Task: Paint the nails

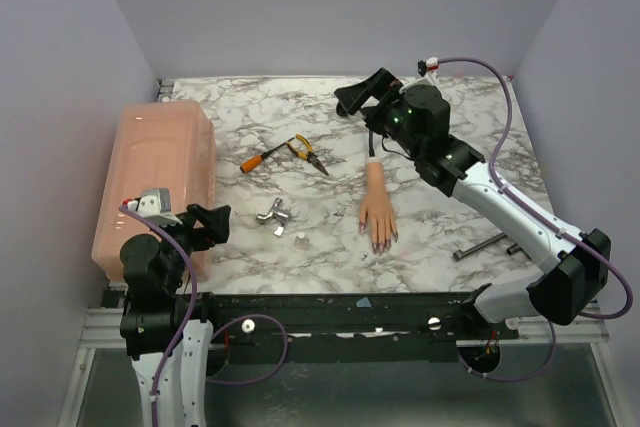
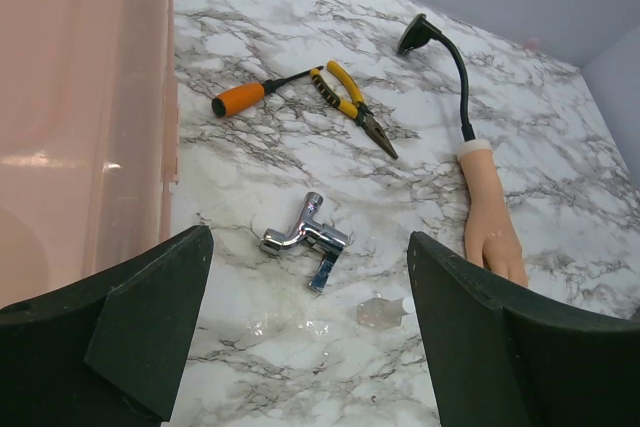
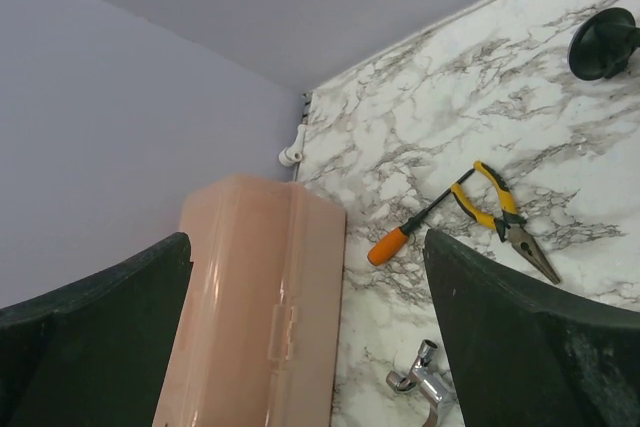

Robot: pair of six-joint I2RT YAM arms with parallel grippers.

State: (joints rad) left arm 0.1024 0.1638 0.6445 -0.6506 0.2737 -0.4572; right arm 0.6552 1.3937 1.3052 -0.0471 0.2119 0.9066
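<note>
The flesh-coloured mannequin hand (image 1: 378,209) lies flat on the marble table, fingers toward the near edge, with dark nails (image 1: 379,245) at the fingertips. A black gooseneck runs from its wrist stub to a black suction base (image 2: 420,35). In the left wrist view the hand (image 2: 488,217) shows at the right, its fingertips hidden behind my finger. My left gripper (image 1: 212,225) is open and empty at the near left, well left of the hand. My right gripper (image 1: 358,97) is open and empty, raised above the back of the table beyond the wrist stub.
A small clear bottle (image 1: 299,240) and a chrome fitting (image 1: 275,214) lie left of the hand. An orange-handled screwdriver (image 1: 258,160) and yellow pliers (image 1: 305,152) lie further back. A pink plastic box (image 1: 155,182) stands at the left. A metal rod (image 1: 480,245) lies right of the hand.
</note>
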